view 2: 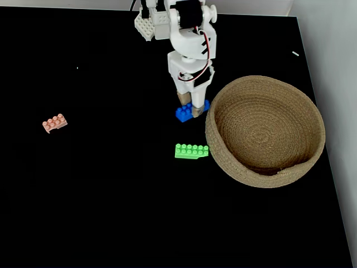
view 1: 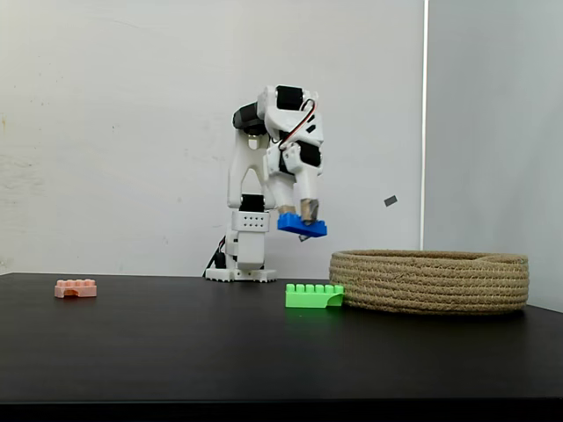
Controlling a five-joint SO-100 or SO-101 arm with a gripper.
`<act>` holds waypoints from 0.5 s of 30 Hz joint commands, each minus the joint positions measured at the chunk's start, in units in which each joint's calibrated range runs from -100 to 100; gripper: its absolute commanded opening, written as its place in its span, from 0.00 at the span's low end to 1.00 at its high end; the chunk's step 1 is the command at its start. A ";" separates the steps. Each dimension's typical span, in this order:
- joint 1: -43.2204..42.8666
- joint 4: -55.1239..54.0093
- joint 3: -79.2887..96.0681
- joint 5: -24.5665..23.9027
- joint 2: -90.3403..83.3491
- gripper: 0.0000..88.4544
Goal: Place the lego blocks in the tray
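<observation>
Blue plastic, studded: the blue brick [view 1: 303,226] sits pinched between the fingers of the gripper [view 1: 307,220], lifted well clear of the black table [view 1: 176,352]. The jaws are closed onto it, narrow, with the brick's long axis running crosswise to the fingers and sloping slightly down toward the right in the side-on fixed view.

Tan coiled rope: the tray [view 1: 431,281], a wide low round basket, lies to the right of the gripper and below it in the side-on fixed view. In the top-down fixed view the gripper [view 2: 193,110] and the blue brick [view 2: 186,111] hang just outside the tray's [view 2: 223,162] left rim, not yet over its hollow. This is the relation that counts: the carry probably needs a sideways travel toward the tray's middle, with height kept above the rim, before release.

Bright green plastic: the green brick [view 2: 191,151] rests on the table nearer the camera than the gripper, beside the tray's outer wall and seemingly touching it, with its long axis pointing at the wall.

Salmon-pink plastic: the pink brick [view 2: 54,123] rests on the table well apart, far to the gripper's left in both fixed views.

Task state, judged: none of the bricks is in the tray yet.
</observation>
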 commanded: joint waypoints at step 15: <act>-17.56 -3.75 -17.08 4.25 7.06 0.39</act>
